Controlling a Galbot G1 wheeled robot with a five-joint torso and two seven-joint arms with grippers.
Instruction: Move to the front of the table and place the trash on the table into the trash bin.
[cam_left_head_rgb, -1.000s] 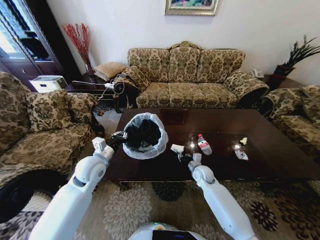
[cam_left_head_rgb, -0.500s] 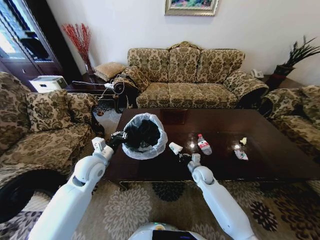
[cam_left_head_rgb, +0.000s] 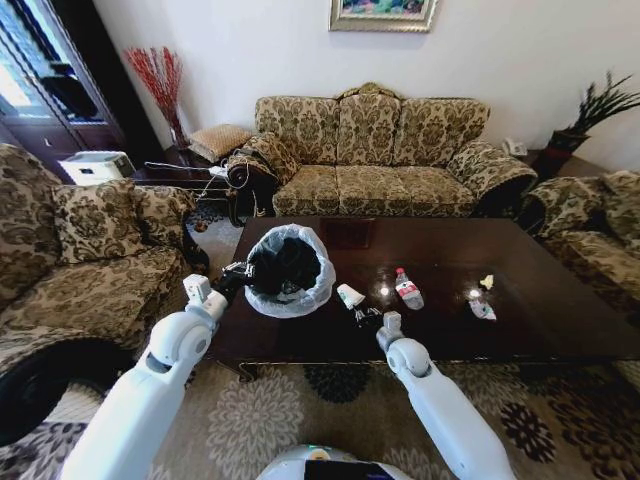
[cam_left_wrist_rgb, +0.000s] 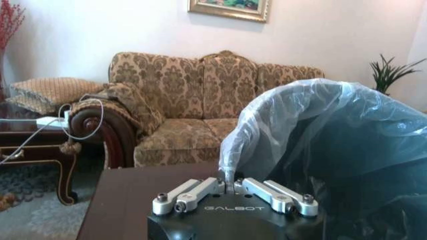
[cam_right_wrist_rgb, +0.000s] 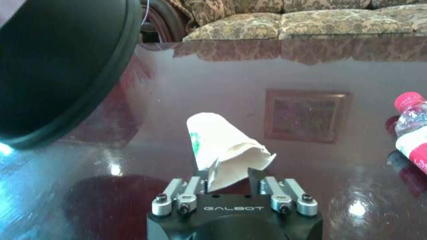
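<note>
Lettering reading "GALBOT" shows on the body of each gripper in the two wrist views. The small clear bottle (cam_left_head_rgb: 408, 288) lying on the table (cam_left_head_rgb: 540, 320) carries a red label, but its print is too small to read; its red cap and label also show at the edge of the right wrist view (cam_right_wrist_rgb: 413, 127). The white cup (cam_right_wrist_rgb: 223, 152) bears a green mark on its side that I cannot make out as words.

The right gripper (cam_right_wrist_rgb: 230, 176) is partly open around the crushed open end of the white cup, its two fingers on either side of the paper. In the head view the cup (cam_left_head_rgb: 350, 296) sits just beside the trash bin (cam_left_head_rgb: 287, 270), between the bin and the bottle, with the right gripper (cam_left_head_rgb: 366, 315) at its near end.

The left gripper (cam_left_wrist_rgb: 231, 184) is closed tight on a fold of the translucent bag at the bin's rim, fingers drawn together with the plastic pinched between them. The bin (cam_left_wrist_rgb: 340, 145) is held up above the table near its left front corner, tilted, so its black base (cam_right_wrist_rgb: 57, 70) shows in the right wrist view.

Further right on the table lie a yellowish scrap (cam_left_head_rgb: 487, 282) and a clear wrapper (cam_left_head_rgb: 481, 308), well apart from the cup.
</note>
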